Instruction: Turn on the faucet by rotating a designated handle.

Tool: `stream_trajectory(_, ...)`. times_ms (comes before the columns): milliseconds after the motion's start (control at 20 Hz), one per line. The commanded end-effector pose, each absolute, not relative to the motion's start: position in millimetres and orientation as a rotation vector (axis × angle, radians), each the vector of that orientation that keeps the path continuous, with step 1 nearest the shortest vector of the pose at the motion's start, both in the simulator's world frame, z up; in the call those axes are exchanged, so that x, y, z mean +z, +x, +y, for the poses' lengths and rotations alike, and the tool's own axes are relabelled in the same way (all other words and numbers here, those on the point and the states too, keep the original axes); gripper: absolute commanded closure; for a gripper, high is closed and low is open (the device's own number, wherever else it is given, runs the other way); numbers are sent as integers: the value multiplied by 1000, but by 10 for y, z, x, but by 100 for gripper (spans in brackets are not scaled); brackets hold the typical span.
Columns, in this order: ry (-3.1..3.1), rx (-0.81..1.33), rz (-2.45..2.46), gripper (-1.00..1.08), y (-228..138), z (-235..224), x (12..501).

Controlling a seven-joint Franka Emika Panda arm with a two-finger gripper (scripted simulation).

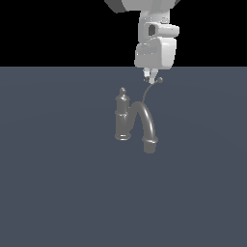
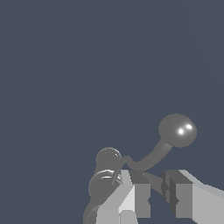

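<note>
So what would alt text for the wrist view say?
Two pale grey fingers flank the thin curved handle, whose shiny ball tip sits just beyond them. The dark faucet column and its knob show beside the fingers, over a plain blue-grey floor.

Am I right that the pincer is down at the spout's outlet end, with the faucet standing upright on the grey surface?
Not quite. The pincer is not at the spout's outlet end; it is up by the ball tip of the thin handle, above the faucet. The exterior view shows this, and the wrist view shows the handle's ball close to the fingers. The faucet does stand upright on the grey surface.
</note>
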State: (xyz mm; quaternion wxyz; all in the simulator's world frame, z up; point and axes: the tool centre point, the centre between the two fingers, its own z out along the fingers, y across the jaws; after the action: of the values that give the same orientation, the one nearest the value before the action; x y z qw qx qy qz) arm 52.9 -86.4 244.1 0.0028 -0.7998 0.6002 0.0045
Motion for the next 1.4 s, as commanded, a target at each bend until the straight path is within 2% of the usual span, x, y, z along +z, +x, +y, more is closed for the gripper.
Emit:
stream_trajectory(0, -2502, 8, 1890, 108, 609, -889, 2438)
stream_trajectory(1350, -2474, 1, 1935, 108, 1284, -915, 2426)
